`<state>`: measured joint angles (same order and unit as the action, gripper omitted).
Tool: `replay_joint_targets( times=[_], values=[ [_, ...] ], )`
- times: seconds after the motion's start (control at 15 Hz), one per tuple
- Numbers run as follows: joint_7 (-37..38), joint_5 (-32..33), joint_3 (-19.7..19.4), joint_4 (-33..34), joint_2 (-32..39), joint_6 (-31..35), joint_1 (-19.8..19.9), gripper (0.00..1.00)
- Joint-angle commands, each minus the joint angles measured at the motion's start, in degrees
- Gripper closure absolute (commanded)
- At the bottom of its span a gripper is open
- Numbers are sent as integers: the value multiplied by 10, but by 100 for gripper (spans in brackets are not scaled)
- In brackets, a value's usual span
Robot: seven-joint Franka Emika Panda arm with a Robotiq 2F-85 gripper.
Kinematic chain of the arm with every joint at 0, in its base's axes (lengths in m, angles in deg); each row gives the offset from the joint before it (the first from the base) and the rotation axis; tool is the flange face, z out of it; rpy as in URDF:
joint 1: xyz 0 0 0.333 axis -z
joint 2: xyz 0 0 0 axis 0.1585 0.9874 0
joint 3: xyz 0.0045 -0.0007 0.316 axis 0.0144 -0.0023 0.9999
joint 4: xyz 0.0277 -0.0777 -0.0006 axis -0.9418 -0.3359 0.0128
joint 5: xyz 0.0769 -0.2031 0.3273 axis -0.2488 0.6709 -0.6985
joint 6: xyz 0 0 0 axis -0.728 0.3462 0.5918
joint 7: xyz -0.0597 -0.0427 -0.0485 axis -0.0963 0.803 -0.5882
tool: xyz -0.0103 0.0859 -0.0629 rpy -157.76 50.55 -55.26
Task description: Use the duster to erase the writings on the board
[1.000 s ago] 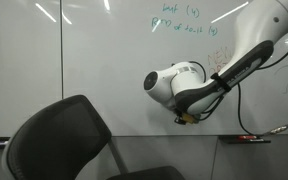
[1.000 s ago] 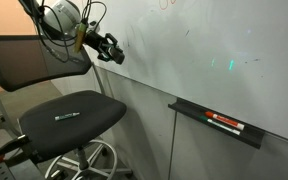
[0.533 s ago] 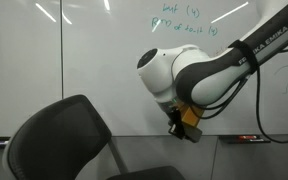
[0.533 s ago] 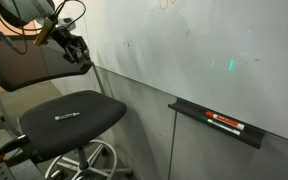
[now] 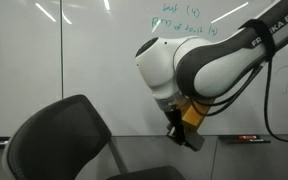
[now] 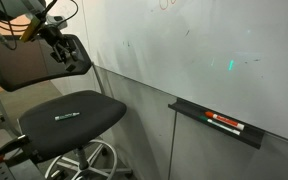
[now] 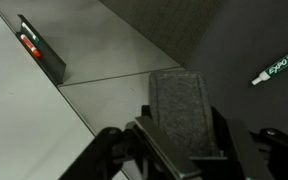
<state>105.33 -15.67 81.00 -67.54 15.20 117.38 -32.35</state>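
We seem to be in an office or meeting room. The board (image 6: 184,50) is a wall-sized glossy whiteboard carrying green writings (image 5: 184,20). A black swivel chair (image 6: 69,115) stands before it, and a marker tray (image 6: 187,108) beneath holds markers (image 6: 226,123).

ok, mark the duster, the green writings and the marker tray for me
duster (image 7: 184,108): wrist view, middle of its grey felt face.
green writings (image 5: 184,28): in an exterior view, second line of handwriting.
marker tray (image 6: 189,112): in an exterior view, bare end of its dark front wall.
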Motion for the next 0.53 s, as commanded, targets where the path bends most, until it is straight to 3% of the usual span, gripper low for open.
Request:
replay_joint_targets(
  times=[0.0, 0.47],
  values=[
    [-18, -42, -5, -25, -28, 22, -4, 69],
    [-15, -70, 0, -36, 26, 83, -38, 69]
  ],
)
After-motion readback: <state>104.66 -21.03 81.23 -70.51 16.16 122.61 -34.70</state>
